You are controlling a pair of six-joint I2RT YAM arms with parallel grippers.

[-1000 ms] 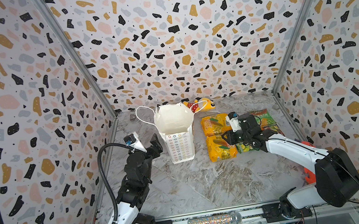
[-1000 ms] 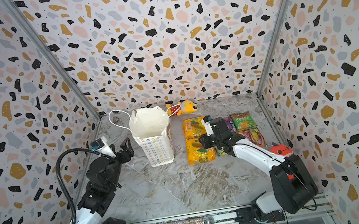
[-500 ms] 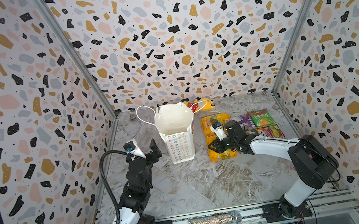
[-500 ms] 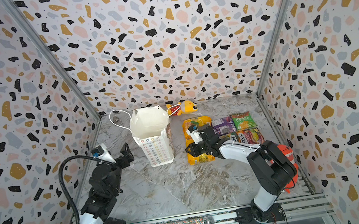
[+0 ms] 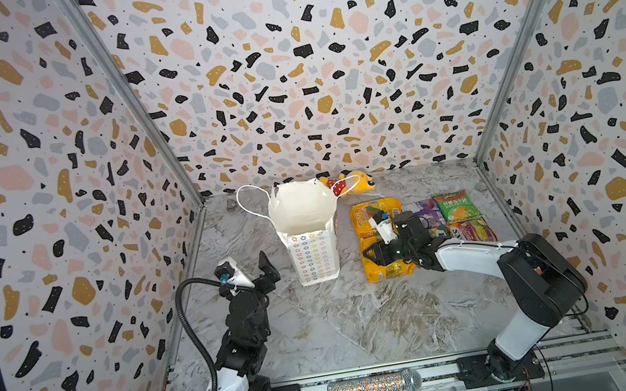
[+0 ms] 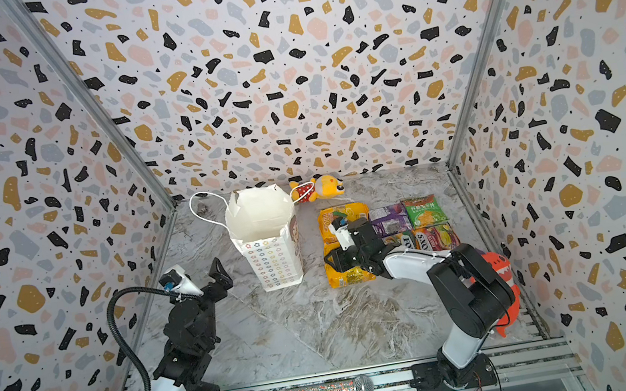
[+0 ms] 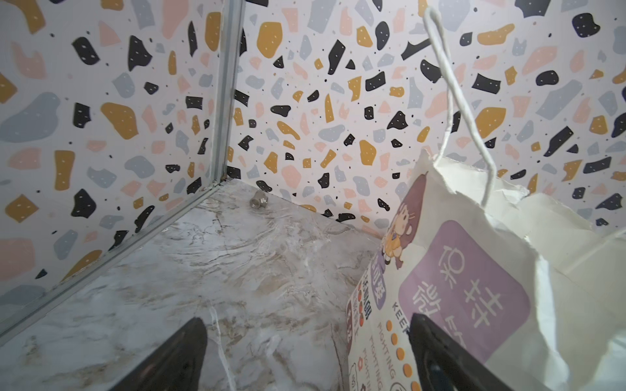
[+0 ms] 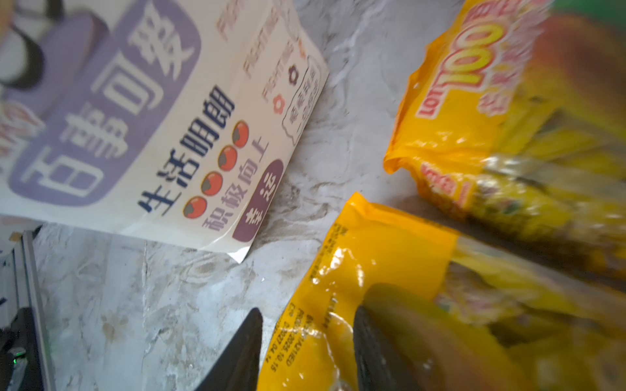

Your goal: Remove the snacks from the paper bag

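The white paper bag point(image 5: 312, 247) point(image 6: 270, 257) stands upright and open-topped, left of centre. Right of it the snacks lie flat on the table: two orange-yellow packets point(image 5: 373, 213) point(image 5: 388, 271), a purple one point(image 5: 427, 211), a green one point(image 5: 451, 203) and a red FOX'S one point(image 5: 474, 231). My right gripper point(image 5: 372, 253) point(image 8: 308, 338) is low over the near orange-yellow packet point(image 8: 389, 257), open, with the packet's sealed end lying between its fingers. My left gripper point(image 5: 268, 267) point(image 7: 306, 342) hangs open just left of the bag point(image 7: 457, 277), holding nothing.
A yellow plush toy point(image 5: 356, 184) lies behind the bag at the back wall. A small metal piece point(image 7: 259, 203) sits in the back left corner. A glittery microphone point(image 5: 373, 385) rests on the front rail. Patterned walls close in three sides.
The right gripper swung left from the purple and FOX'S packets to the near orange-yellow packet, and its jaws widened. The left gripper drew back slightly from the bag and opened a little more.
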